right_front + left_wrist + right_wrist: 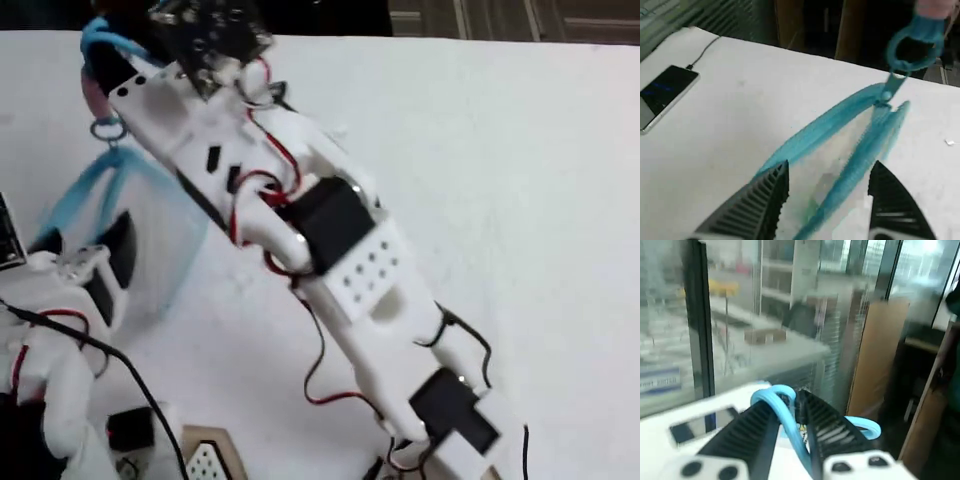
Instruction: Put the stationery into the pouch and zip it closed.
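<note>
On the left side of the white table (pixel 500 150), the clear, blue-edged pouch (pixel 150 215) lies flat, its two zipper tracks spread apart from the slider at its far end. The right gripper (pixel 795 397), on an arm stretched across the table to the far left corner, has its fingers clamped on the pull's blue loop (pixel 771 391). The left gripper (pixel 830 170) hovers, fingers spread wide, over the pouch's near end. A phone (pixel 662 95) lies at the table's left edge.
</note>
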Controlling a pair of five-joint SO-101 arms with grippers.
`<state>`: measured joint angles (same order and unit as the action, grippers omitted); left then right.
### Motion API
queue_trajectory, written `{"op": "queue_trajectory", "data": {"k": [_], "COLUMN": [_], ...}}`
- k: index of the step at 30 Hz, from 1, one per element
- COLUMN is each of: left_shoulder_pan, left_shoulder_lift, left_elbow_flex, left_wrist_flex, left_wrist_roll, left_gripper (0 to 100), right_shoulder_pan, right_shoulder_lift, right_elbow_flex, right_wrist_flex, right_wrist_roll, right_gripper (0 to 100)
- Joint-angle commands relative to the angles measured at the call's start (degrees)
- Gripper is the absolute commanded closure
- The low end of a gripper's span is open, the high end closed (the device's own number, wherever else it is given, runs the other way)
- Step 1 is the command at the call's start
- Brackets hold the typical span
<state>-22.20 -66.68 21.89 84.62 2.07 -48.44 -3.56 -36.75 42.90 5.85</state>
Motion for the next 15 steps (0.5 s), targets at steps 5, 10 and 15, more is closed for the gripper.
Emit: {"op": "queue_trajectory", "data": {"k": [5,10,15], "left_shoulder_pan": [-4.0,-4.0,-3.9], "left_shoulder_lift": [0.8,1.4,6.0], "left_elbow_flex": [-1.9,-1.9,-1.9], "left_wrist_flex": [-7.8,-10.5,-10.1], "left_wrist_roll": [-3.0,-2.7,-2.5], "left_gripper": [74,74,76], "right_shoulder_pan": [0.6,-1.6,-1.4], "right_shoulder_lift": [-5.9,-6.8,-7.0], "right_elbow_flex": [-1.3,-3.6,2.8], "right_wrist_flex": [-2.7,-2.2,-1.8], "right_wrist_roll": [0.2,0.2,0.2], "right_gripper": [98.1,98.1,98.1]}}
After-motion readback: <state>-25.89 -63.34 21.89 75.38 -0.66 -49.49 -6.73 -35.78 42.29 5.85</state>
